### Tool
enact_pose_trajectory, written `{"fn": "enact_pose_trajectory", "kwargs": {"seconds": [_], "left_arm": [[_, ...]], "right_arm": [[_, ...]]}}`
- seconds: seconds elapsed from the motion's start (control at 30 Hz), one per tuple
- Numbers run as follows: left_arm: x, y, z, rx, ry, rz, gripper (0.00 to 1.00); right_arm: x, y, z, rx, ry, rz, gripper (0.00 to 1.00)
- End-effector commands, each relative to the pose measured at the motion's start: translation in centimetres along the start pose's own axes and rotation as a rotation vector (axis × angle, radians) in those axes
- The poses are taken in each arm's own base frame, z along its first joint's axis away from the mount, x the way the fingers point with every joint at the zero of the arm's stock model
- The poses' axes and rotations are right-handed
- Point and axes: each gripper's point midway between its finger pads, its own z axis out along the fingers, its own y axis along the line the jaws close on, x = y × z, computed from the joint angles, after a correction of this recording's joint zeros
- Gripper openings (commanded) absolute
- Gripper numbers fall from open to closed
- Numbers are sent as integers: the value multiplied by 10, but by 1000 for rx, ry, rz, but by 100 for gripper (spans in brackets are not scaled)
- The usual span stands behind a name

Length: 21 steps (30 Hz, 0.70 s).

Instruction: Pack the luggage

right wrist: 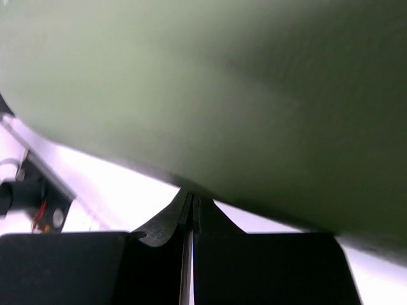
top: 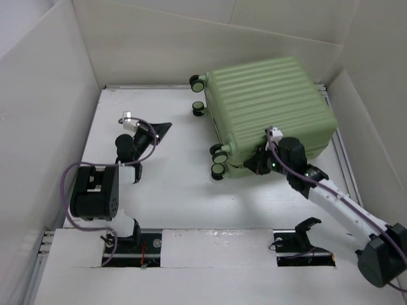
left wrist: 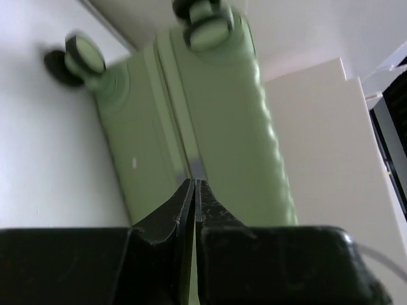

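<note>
Looking from above, the luggage point(top: 270, 108) lies shut just beyond the right gripper point(top: 262, 162), with the left gripper point(top: 166, 127) well apart. From the left wrist, its jaws are pinched together on nothing, the case ahead. From the right wrist, closed tips meet the shell's lower edge. The step is probably a nudge, so push low and slowly, or the case will pivot.

The luggage point(right wrist: 222, 95) fills the upper part of the right wrist view, blurred and cut off on every side but the lower one. Its wheels point(left wrist: 86, 54) blur in the left wrist view.
</note>
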Motion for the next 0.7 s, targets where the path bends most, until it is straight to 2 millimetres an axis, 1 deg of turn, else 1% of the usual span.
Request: {"fn": "enact_pose_trajectory", "kwargs": {"seconds": [0.0,0.03,0.07,0.1,0.13,0.17,0.2,0.23,0.27,0.3,0.33,0.37,0.4,0.43,0.47,0.5,0.53,0.57,0.6,0.63,0.67], "left_arm": [[8,-88,-48,359,-90,233,0],[17,-100,-57,385,-84,254,0],[19,-96,-60,366,-86,289,0],[25,-93,-62,342,-71,300,0],[26,-86,-65,277,-61,302,0],[24,-79,-65,229,-71,321,0],[21,-75,-61,191,-86,385,0],[17,-78,-55,150,-81,391,0],[17,-86,-50,162,-75,407,2],[14,-87,-45,162,-75,407,13],[16,-95,-40,191,-60,385,46],[12,-100,-28,215,-53,374,63],[10,-101,-19,224,-40,360,76],[9,-101,-9,234,-23,348,95],[2,-101,14,252,-9,314,100],[5,-102,24,278,38,300,100],[4,-100,37,288,60,282,100],[2,-98,49,295,84,263,100],[1,-93,74,318,136,244,100],[5,-92,85,329,162,231,100],[3,-90,95,340,172,238,100]], "right_arm": [[-101,8,3,-66,-200,-112,0],[-113,5,5,-77,-201,-105,0],[-136,13,5,-99,-227,-117,0],[-137,5,18,-93,-195,-100,0],[-143,4,21,-100,-200,-102,0],[-145,8,22,-116,-194,-94,0],[-142,8,16,-123,-199,-86,0],[-135,11,9,-134,-199,-79,0],[-126,15,3,-133,-205,-77,0],[-92,4,2,-111,-166,-48,0],[-91,17,-21,-137,-227,-63,0],[-78,20,-29,-154,-228,-35,0],[-57,9,-30,-127,-219,-4,0],[-56,13,-45,-134,-259,-10,0],[-50,13,-50,-133,-256,-8,0],[-40,4,-52,-89,-235,12,0],[-39,2,-55,-72,-243,15,0],[-42,6,-60,-83,-263,17,0],[-40,5,-60,-80,-255,20,0],[-38,4,-59,-73,-247,22,0],[-36,3,-57,-69,-239,26,0]]}}
